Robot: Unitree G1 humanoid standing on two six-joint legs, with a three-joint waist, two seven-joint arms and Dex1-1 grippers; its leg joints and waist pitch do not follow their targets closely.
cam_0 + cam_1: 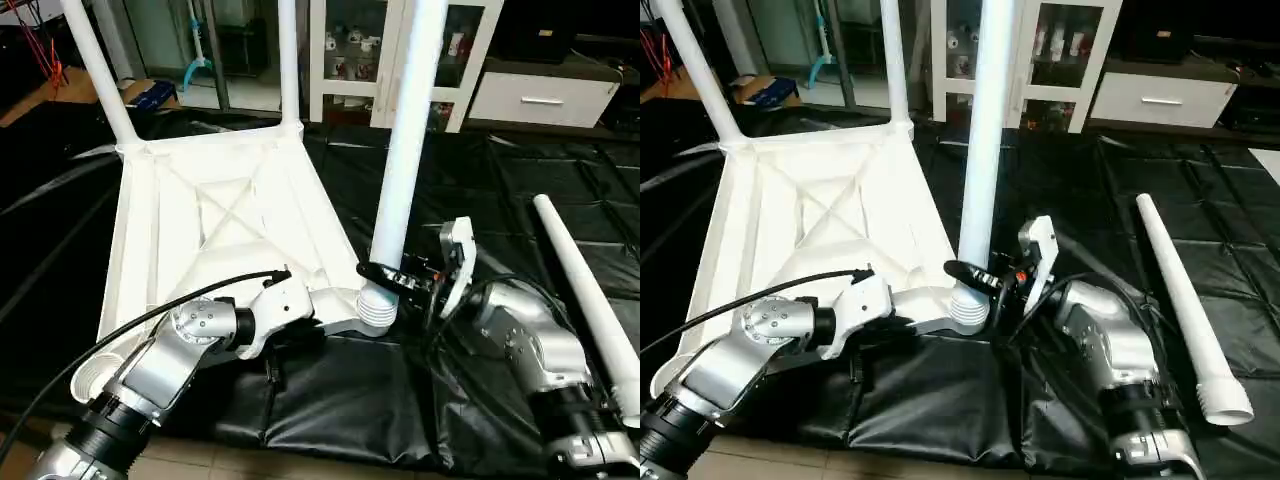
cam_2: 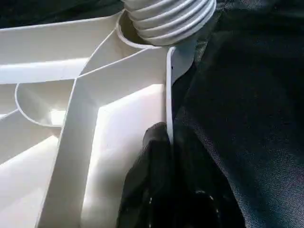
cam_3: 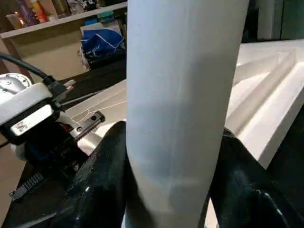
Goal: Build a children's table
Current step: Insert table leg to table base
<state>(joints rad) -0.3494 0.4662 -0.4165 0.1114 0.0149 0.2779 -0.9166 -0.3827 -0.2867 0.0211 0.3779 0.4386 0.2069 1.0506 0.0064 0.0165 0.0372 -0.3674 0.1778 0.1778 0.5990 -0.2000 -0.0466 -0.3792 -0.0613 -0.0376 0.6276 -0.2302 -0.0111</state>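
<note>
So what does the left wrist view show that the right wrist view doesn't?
Left wrist alone: the left gripper pinching the tabletop's edge wall, the leg's ribbed end at the corner socket, the black mat.
Right wrist alone: the right gripper straddling the smooth shaft.
Both: that leg, the ribbed underside.

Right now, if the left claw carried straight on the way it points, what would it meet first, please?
Likely the threaded base of the leg standing in the tabletop's corner socket. The left claw is clamped on the rim, pointing along it toward that corner; depth is uncertain.
</note>
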